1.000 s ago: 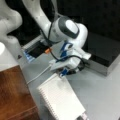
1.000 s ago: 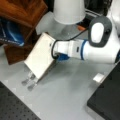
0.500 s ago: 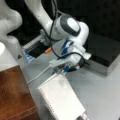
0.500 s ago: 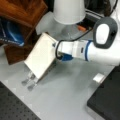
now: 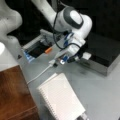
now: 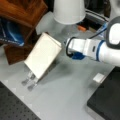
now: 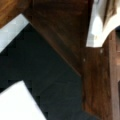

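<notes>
The gripper has risen, seemingly beside the tilted white notebook.

A white spiral notebook stands tilted on the grey table.

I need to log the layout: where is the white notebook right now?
In both front views the notebook lies on the grey table, beside the wooden block, just off the arm's end.
</notes>
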Tool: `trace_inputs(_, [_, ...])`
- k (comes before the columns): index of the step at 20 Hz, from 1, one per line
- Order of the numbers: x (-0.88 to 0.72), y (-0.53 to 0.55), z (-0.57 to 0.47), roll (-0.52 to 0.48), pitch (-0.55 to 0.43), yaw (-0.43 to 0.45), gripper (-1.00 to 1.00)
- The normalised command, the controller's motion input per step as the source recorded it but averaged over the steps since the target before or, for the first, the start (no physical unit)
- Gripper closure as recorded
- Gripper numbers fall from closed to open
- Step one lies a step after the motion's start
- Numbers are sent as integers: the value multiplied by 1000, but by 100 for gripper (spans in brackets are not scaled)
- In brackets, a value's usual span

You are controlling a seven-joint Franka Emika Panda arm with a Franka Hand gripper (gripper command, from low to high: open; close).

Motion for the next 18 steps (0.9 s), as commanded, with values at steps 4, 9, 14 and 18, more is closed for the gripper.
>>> trace_inputs(4, [-96, 170, 148, 243, -161, -368, -100])
trace_inputs(9, [-224, 145, 116, 602, -300, -445, -100])
trace_inputs(14, [-372, 91, 114, 760, -233, -413, -100])
trace_inputs(18, [-428, -26, 128, 739, -151, -321, -100])
